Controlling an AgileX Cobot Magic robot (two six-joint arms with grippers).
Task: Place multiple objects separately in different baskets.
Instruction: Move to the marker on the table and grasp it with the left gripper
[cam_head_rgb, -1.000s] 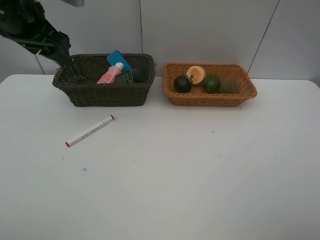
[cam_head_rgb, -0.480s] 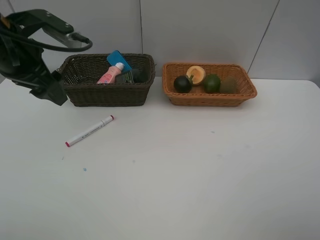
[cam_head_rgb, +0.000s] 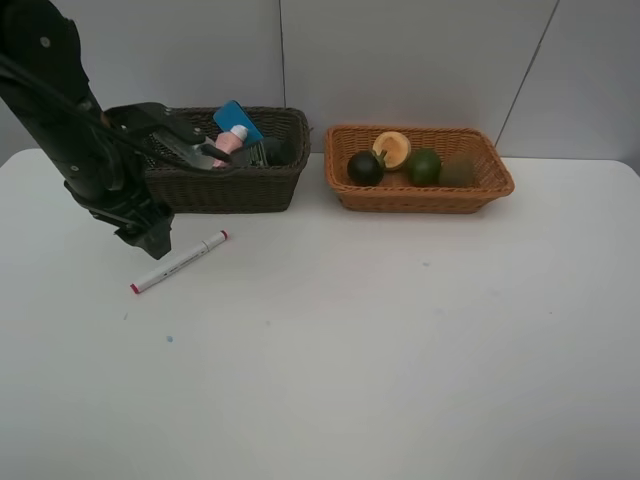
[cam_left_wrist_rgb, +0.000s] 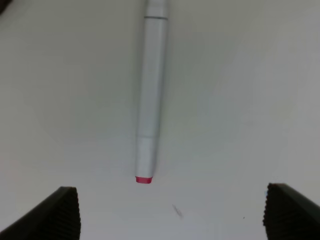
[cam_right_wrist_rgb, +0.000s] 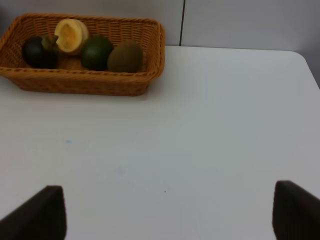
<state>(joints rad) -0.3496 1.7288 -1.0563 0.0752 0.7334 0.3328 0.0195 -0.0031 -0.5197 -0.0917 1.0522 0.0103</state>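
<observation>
So the white-red marker is lying flat on the white table, out at about 7 o'clock from the dark brown basket. The left gripper hangs right over its red end, fingers wide apart and nothing between them. The pink bottle and blue flat block sit in that dark basket. In the orange-tan basket at 3 o'clock from it: mangosteen, peach, green fruit, kiwi. The right gripper is spread open too, over bare table.
</observation>
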